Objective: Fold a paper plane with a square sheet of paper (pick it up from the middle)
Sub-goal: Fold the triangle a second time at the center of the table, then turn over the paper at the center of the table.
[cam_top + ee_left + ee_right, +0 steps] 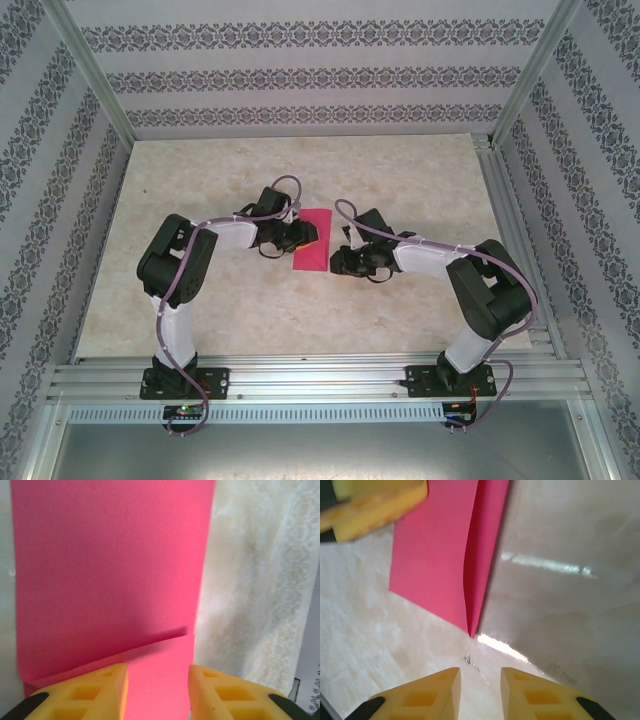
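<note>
Since the square sheet of paper [312,240] lies on the table [400,180] as a narrow doubled strip between my arms, I judge the centre fold made and the nose corners not yet. My left jaws: parted, low over the strip, gripping nothing. My right jaws: parted above bare table, just short of the strip's corner, where the upper layer lifts slightly. Next: flatten that crease, then catch one corner cleanly.

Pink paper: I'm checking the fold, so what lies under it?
The pink paper rests on the marbled table; a lower pink layer peeks out beside its top layer. Whatever else lies beneath is covered.
</note>
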